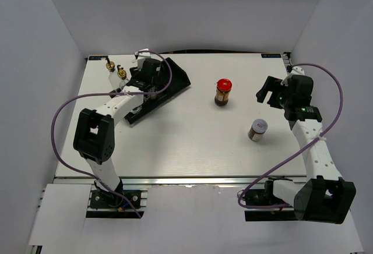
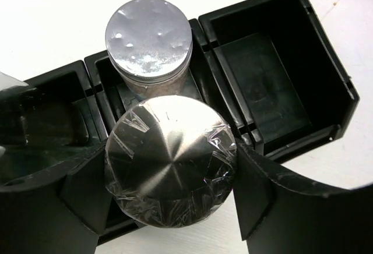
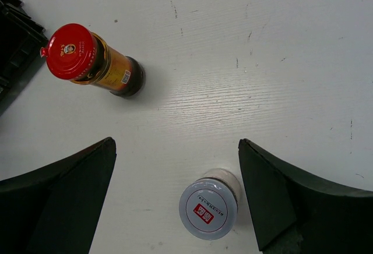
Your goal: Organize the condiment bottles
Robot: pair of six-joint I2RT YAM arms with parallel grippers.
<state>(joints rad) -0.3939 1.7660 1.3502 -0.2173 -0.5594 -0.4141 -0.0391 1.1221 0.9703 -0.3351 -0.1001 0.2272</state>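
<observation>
Opening around the silver-capped shaker [image 2: 170,171] between its fingers [image 2: 76,198], the left pincer [image 2: 170,147] releases it upright, long axis running straight down away from the wrist, over the near end of the middle compartment of the black tray [image 2: 344,88]. Just beyond, seemingly in that same compartment, the second shaker [image 2: 149,37] stands upright close against it. Whether the released base is seated I cannot tell, but the coming move likely draws the opened pincer away. The right pincer [image 3: 176,142] stands wide apart above the desk [image 3: 280,62], with the silver-lidded jar [image 3: 208,210] upright below between its jaws and the red-lidded jar [image 3: 73,51] farther ahead to its left; this arm is nearer both
</observation>
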